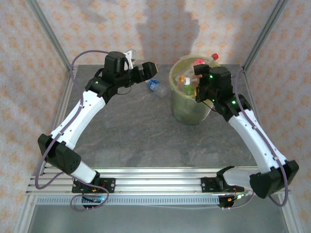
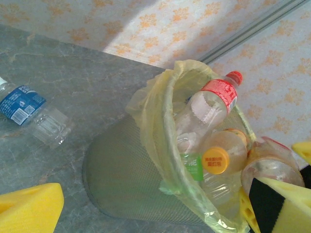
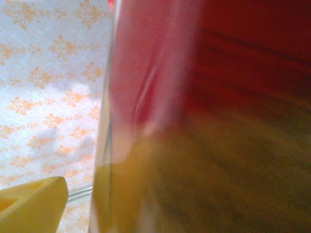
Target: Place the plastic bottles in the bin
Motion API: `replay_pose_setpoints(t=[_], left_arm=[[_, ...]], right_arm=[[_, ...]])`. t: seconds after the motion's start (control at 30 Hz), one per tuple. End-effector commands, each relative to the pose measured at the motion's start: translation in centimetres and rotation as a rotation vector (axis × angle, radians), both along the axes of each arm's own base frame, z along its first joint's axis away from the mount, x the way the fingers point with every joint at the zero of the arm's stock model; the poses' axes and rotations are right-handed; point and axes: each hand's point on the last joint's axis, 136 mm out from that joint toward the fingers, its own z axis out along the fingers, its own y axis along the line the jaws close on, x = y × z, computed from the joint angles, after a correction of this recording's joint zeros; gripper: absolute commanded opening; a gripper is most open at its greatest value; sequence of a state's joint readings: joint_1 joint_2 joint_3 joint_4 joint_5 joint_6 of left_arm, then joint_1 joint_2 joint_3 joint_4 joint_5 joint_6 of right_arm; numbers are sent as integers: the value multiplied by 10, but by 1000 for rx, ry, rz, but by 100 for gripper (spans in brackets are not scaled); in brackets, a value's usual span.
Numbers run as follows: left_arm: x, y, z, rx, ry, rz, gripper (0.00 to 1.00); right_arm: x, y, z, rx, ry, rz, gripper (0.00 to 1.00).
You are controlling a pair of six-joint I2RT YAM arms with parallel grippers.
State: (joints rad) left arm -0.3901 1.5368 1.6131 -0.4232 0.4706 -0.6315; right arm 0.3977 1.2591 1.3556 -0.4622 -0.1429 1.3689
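Note:
The yellow-green bin [image 1: 187, 109] stands at the back right of the table, lined with a yellowish bag and holding several plastic bottles. Among them are a red-labelled bottle [image 2: 209, 104] and an orange-capped bottle [image 2: 218, 158]. One blue-labelled bottle [image 1: 155, 86] lies on the table left of the bin, also seen on its side in the left wrist view [image 2: 29, 114]. My left gripper [image 1: 148, 72] hovers open just behind it, nothing between its fingers [image 2: 29, 208]. My right gripper [image 1: 200, 90] is over the bin, open. A blurred red-labelled bottle [image 3: 204, 97] is close between its jaws, apart from the one visible finger [image 3: 29, 206].
Patterned cloth walls and slanted metal posts [image 1: 48, 34] enclose the grey table [image 1: 126, 131]. An aluminium rail [image 1: 155, 182] with both arm bases runs along the near edge. Bare tabletop lies in front of the bin and between the arms.

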Motion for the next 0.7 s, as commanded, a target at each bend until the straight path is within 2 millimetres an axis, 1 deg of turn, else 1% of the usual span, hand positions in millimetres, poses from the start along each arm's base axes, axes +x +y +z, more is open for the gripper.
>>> replay_pose_setpoints(t=[0.0,0.07,0.13,0.27,0.37,0.47,0.57,0.67], left_arm=[[-3,2,8,-11,1,-1,100],[-3,3,9,-6,-1,3,100],[-4,5,11,-1,-7,8,100],[-3,5,11,0,-6,10,100],[-2,5,11,4,-1,15,100],[0,6,11,1,2,23,100],[0,6,12,-2,6,29,100],[0,7,14,-2,4,31,100]], right_arm=[[5,13,-14,-14,59,56,99],[6,17,-13,-9,59,74,99],[3,16,-9,-12,55,80,99],[-9,13,-2,-17,46,92,99],[-19,14,2,-6,46,119,99],[-22,20,5,19,44,153,99],[-22,28,5,49,45,185,99],[-22,32,8,62,39,202,99]])
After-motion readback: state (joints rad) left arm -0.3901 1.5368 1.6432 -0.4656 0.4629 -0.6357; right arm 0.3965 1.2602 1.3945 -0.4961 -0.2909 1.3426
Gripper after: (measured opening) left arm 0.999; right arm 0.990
